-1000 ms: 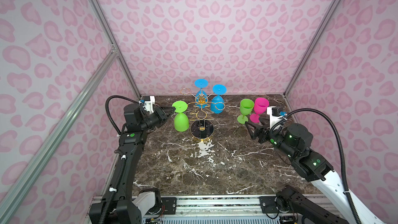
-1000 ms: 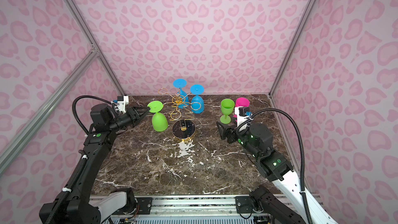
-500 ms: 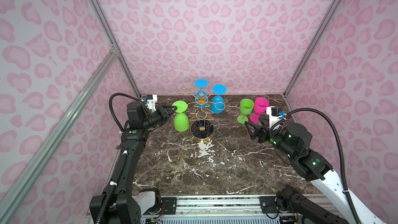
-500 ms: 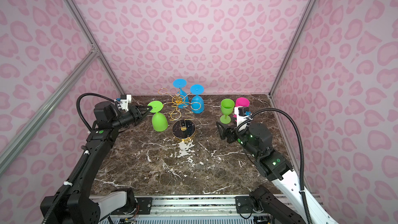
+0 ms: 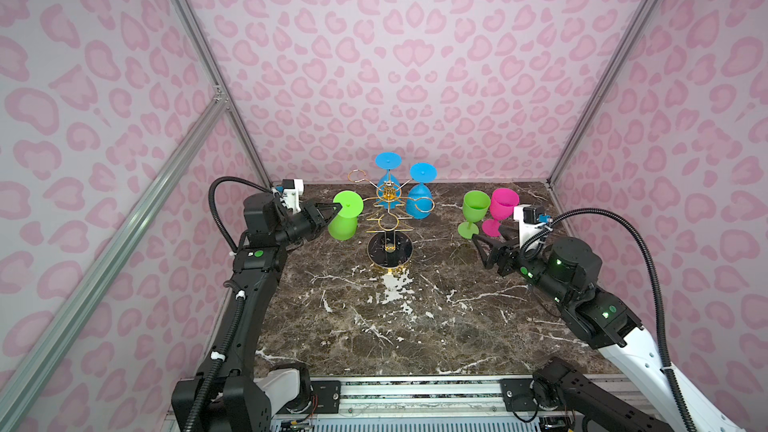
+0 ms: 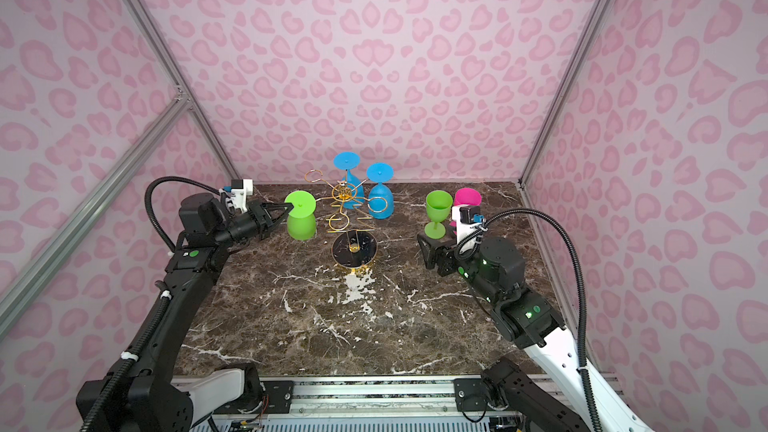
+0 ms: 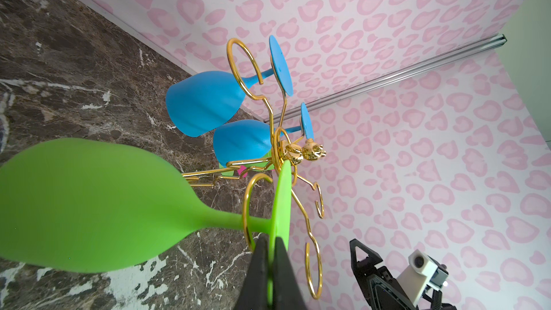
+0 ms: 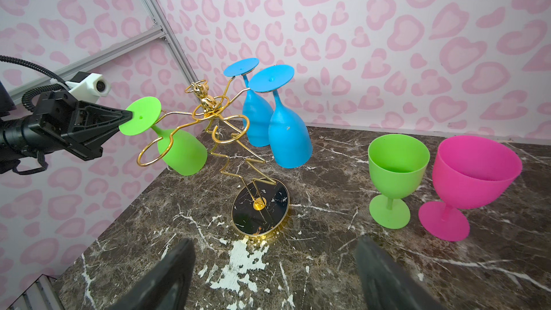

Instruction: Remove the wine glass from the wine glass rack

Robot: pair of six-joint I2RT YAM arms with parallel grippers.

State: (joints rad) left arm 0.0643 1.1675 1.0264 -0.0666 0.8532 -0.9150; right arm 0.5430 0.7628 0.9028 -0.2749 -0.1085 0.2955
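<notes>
The wine glass rack (image 5: 382, 253) carries two blue glasses (image 5: 417, 203) and a green wine glass (image 5: 343, 227), its foot pinched by the left jaws; right jaws spread.

Table (image 5: 415, 326): rack (image 5: 389, 250), green goblet (image 5: 476, 207), pink goblet (image 5: 504, 204)

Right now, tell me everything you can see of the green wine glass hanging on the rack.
The green wine glass looks like matte lime plastic: round flat foot, thin stem, tall bowl. It hangs upside down and somewhat tilted from the wine glass rack, its stem inside a gold wire loop on the left arm's side, foot above the loop, bowl hanging below, clear of the marble tabletop. The left gripper pinches the foot's rim; its fingers are shut on it. Nothing else visibly touches it.
</notes>
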